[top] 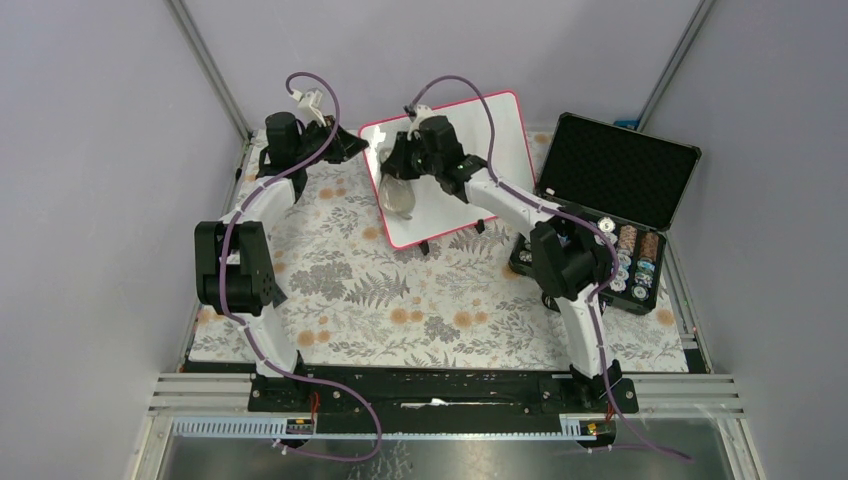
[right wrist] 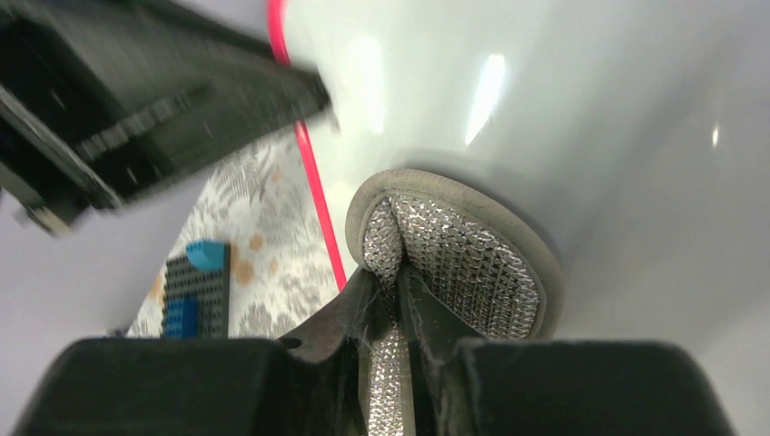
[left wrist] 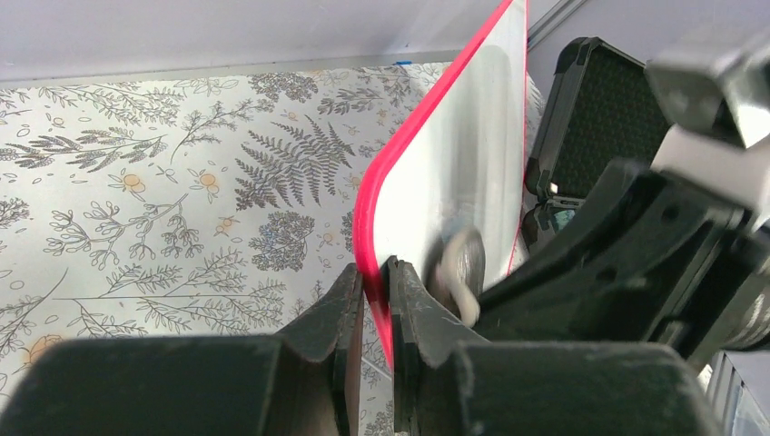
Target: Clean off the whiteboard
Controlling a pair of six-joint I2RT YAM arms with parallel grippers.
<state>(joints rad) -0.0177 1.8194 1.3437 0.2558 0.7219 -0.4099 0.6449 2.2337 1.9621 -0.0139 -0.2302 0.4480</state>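
Left wrist view: the left gripper (left wrist: 375, 272) clamps the pink edge of the whiteboard (left wrist: 454, 182), tilted near the far edge of the worktop (top: 400, 310). The right gripper (right wrist: 392, 282), clenched on a silvery pad (right wrist: 472, 254), presses it against the board.

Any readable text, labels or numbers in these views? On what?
No readable text in any view.
whiteboard: glossy white face, no writing visible.
round chips in the black case: any markings are too small to read.
silver pad: mesh only, no label showing.
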